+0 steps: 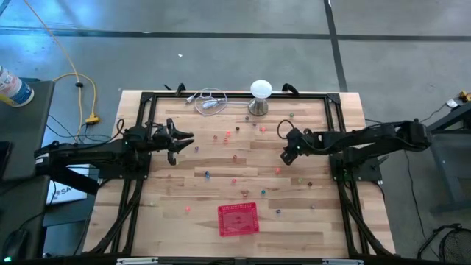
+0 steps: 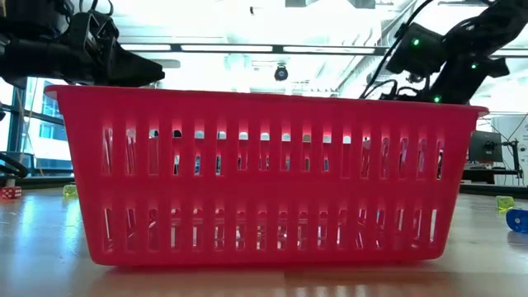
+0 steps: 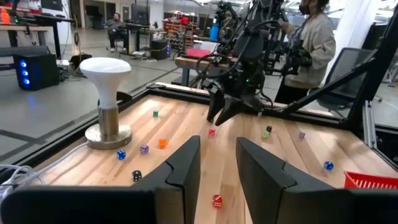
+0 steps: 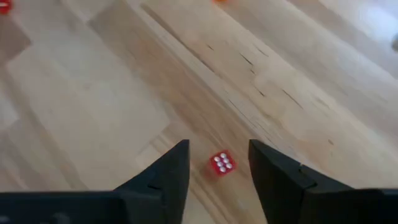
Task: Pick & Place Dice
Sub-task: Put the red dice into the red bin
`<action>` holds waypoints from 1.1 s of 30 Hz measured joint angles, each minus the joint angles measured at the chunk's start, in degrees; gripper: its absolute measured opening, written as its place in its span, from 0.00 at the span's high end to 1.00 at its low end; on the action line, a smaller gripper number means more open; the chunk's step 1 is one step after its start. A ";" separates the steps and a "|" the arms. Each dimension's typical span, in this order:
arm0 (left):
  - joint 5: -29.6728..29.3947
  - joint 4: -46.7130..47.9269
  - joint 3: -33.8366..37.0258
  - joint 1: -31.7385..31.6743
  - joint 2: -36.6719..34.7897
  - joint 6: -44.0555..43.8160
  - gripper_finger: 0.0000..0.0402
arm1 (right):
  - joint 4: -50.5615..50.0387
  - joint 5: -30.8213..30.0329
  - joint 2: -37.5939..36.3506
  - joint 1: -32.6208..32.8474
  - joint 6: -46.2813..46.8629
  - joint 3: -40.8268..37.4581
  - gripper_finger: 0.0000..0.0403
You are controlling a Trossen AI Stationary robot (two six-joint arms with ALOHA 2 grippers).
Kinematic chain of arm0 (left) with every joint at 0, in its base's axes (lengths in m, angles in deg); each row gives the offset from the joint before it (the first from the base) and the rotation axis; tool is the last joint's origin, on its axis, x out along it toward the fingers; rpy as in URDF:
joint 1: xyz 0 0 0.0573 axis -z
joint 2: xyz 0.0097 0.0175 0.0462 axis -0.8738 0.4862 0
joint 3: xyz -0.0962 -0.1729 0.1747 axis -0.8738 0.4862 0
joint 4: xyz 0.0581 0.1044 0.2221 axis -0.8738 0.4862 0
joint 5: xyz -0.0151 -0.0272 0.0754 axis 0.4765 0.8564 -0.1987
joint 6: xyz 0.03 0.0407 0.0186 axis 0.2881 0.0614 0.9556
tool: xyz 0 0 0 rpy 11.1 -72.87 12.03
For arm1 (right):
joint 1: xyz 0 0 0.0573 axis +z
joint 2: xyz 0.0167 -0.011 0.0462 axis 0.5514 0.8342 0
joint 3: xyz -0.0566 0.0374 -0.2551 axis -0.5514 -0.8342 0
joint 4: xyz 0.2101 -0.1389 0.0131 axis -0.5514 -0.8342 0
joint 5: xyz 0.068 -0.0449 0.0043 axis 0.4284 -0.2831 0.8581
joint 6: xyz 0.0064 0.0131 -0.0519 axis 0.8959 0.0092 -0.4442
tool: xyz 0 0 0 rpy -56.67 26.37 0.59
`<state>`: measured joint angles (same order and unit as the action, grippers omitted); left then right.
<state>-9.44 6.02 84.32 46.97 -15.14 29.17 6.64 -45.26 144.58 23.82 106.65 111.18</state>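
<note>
One red die (image 4: 221, 163) sits between the right end effector's (image 4: 219, 163) parted fingers, at twelve o'clock, untouched on the surface (image 4: 298, 81)

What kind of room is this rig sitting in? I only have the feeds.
Most likely a robotics lab or workshop. The wooden table stands on a bare concrete floor, and the left wrist view shows an open hall with workbenches, equipment racks and a person standing by other machinery.

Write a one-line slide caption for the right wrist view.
Right hand open above the wooden table, fingers either side of a red die showing six.
</note>
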 joint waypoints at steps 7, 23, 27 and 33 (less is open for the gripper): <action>0.11 0.00 0.00 0.00 0.00 -0.06 0.76 | 0.02 3.63 3.82 -3.18 2.22 0.02 0.45; 0.07 -1.31 0.00 0.00 0.00 -0.22 0.76 | 2.26 3.60 8.25 -3.20 -3.82 0.17 0.43; 0.04 -1.23 0.00 -0.01 0.00 -0.14 0.76 | 2.16 3.59 8.28 -3.23 -5.01 0.16 0.49; -0.33 -1.25 0.00 -0.04 0.00 3.60 0.76 | 2.21 3.39 8.31 -3.24 -4.95 0.13 0.65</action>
<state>-9.77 4.78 84.32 46.93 -15.14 32.77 8.84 -41.87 152.90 20.58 101.70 111.31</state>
